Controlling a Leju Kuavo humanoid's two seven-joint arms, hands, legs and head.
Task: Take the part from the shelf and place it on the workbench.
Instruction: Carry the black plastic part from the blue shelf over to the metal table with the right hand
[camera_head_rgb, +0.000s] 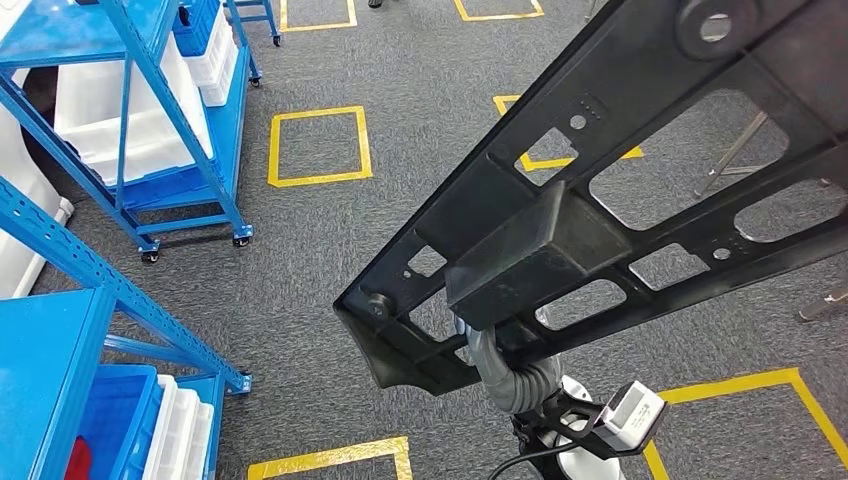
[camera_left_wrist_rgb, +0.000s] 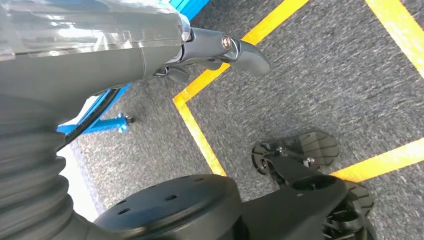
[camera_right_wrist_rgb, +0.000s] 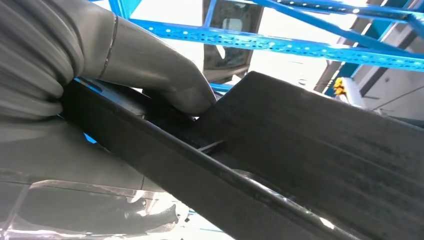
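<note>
We see the part (camera_head_rgb: 620, 190), a long black plastic frame with cut-out windows and a raised box near its middle, held tilted in the air above the grey carpeted floor (camera_head_rgb: 320, 250), crossing the head view from lower centre to the upper right corner. Our right hand (camera_right_wrist_rgb: 165, 95) grips it from beneath; in the right wrist view the thick grey thumb presses against the part's dark edge, with the other fingers hidden behind the part. Our left hand (camera_left_wrist_rgb: 220, 50) hangs over the floor, holding nothing, its dark fingers slightly curled and apart. Yellow tape squares (camera_head_rgb: 318, 147) mark the floor. Blue shelves (camera_head_rgb: 150, 120) stand at the left of the head view, carrying white bins (camera_head_rgb: 110, 130), well apart from the part.
</note>
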